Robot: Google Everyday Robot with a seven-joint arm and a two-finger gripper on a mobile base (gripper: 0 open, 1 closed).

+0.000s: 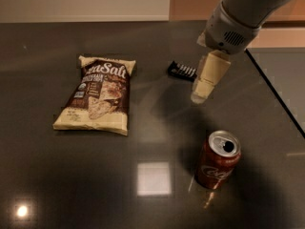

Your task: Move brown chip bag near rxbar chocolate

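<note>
the gripper (199, 96) hangs tip-down from the pale arm that comes in from the upper right. it hovers above the dark table (143, 194) and carries nothing. whether it is apart or together i cannot tell from where i stand. it sits just in front of the rxbar chocolate (180, 70), covering the bar's right end, which i take as the arm crossing over on its way to the bag rather than going for the bar.

just behind the gripper and a little to its left, the bar lies flat. its long axis runs across the table on a slight diagonal, the left end farther away.

well off to the gripper's left lies the brown chip bag (97, 95), flat on its back, face up, untouched and well apart from the bar. its long axis runs from far to near. the top with the white lettering points away and leans a little toward the gripper, and the bottom seam sits near and to the left. lying flat like that, i'd guess it offers only its crinkly edges or a pinch of the face to grab.

nearer to me than the gripper, slightly right, an opened soda can (218, 160) stands upright, clear of the line between bag and bar.
</note>
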